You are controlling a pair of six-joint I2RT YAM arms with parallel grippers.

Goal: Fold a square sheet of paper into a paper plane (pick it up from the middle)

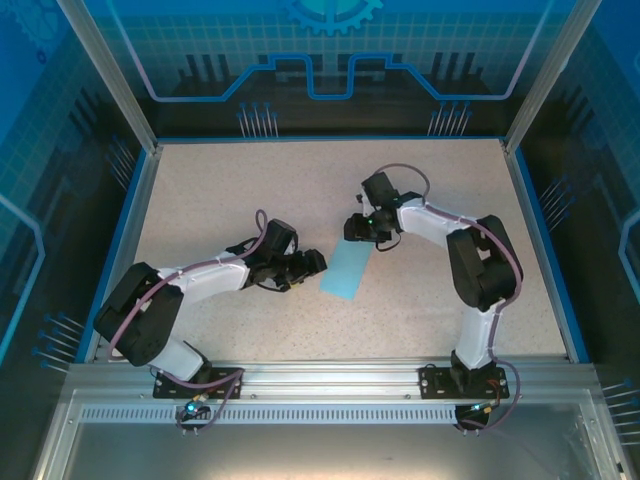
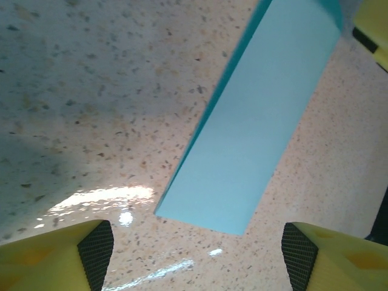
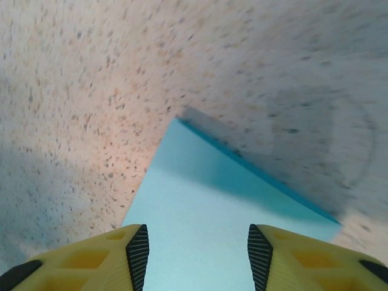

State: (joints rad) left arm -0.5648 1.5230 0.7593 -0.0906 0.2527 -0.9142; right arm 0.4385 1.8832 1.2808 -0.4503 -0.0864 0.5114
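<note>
Judged the paper [image 1: 348,272] thin, limp, slippery; best pinched mid-sheet. Found left gripper [image 2: 197,250] and right gripper [image 3: 197,254] spread apart, clamping nothing.

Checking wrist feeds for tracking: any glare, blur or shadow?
Left wrist: bright glare patch on the table beside the paper. Right wrist: table texture smeared upper right, shadow across the paper's far corner. Top external: sharp, evenly lit.
</note>
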